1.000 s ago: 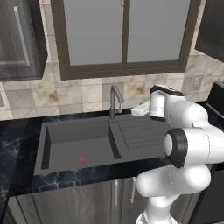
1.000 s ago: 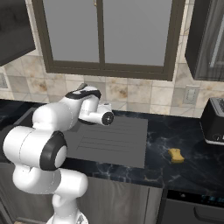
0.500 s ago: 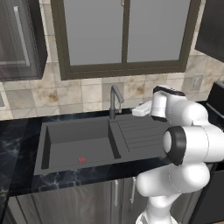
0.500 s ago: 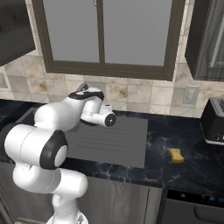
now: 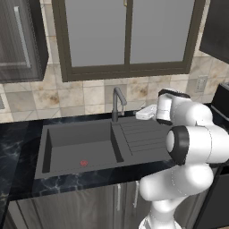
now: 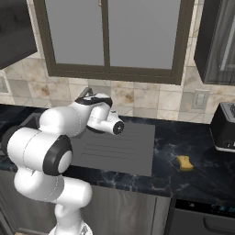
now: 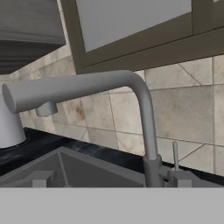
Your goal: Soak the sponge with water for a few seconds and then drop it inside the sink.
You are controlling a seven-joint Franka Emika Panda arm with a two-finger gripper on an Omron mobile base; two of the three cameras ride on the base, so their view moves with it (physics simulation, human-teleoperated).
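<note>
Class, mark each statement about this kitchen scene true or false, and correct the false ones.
1. The sponge lies on the counter, right of the sink. True.
2. Water is running from the faucet. False: no stream shows.
3. The end effector holds the sponge. False: it is open and empty, near the faucet.
4. A toaster stands at the counter's right end. True.
5. The sink basin holds dishes. False: just a red drain mark.
</note>
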